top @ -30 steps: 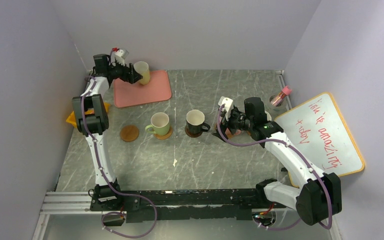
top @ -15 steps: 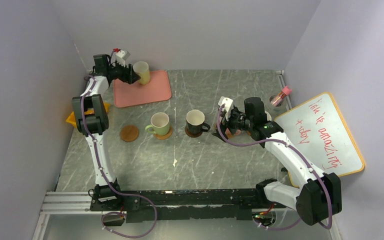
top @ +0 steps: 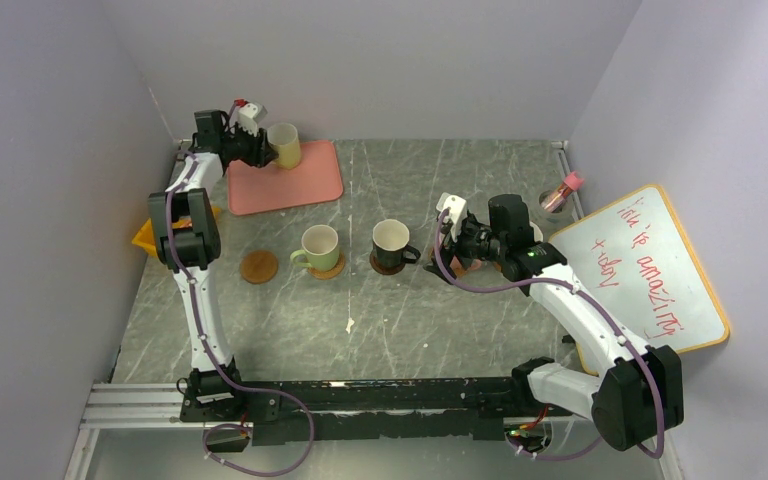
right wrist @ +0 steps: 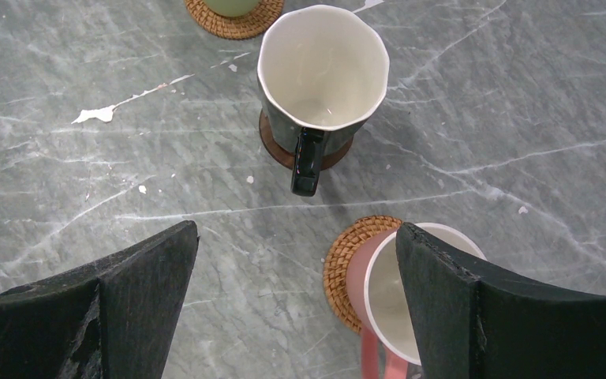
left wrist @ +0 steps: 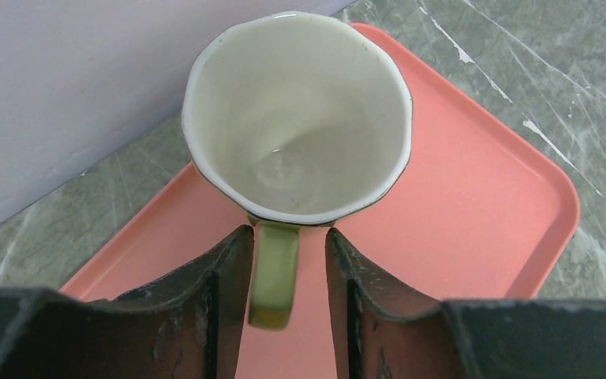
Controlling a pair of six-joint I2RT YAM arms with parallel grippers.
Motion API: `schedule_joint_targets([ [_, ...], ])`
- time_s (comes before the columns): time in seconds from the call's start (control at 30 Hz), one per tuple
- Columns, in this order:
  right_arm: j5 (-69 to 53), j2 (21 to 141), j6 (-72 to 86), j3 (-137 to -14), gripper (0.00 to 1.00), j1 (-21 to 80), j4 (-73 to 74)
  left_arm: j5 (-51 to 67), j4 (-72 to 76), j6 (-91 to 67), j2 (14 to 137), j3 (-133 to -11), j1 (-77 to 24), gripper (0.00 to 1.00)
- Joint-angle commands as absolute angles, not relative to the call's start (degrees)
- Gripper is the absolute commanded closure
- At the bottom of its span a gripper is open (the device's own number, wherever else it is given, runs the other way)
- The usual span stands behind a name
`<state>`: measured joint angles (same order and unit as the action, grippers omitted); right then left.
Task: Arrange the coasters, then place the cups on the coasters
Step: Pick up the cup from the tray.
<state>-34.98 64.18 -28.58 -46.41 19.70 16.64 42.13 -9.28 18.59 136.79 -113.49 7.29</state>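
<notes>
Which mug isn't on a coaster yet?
The pale yellow-green mug on the pink tray, its handle flanked by the left gripper. The other green mug, the black mug and the pink mug each stand on coasters.

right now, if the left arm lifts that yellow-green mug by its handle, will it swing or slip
Likely rigid and heavyish: the mug looks like glazed ceramic. If held only by the narrow handle in the left gripper, it may pivot and tilt. The shiny glaze could slip.
</notes>
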Motion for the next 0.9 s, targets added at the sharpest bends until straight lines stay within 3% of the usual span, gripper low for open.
schedule_joint_targets([
  [0.0, -35.9, 63.7, -29.5, -46.7, 0.0, 19.9, 15.0, 41.5, -7.7, 19.6, 135.0, -113.3, 6.9, 0.59],
  [0.3, -36.0, 63.6, -29.6, -46.7, 0.0, 19.9, 15.1, 39.6, -7.5, 19.8, 134.4, -112.9, 6.5, 0.8],
  [0.4, -36.0, 63.6, -29.5, -46.7, 0.0, 19.9, 15.0, 39.2, -7.1, 19.8, 133.9, -112.5, 6.5, 0.94],
  [0.87, -36.3, 63.3, -29.4, -46.7, 0.0, 19.9, 15.1, 42.6, -2.7, 16.5, 126.1, -106.4, 6.5, 0.95],
])
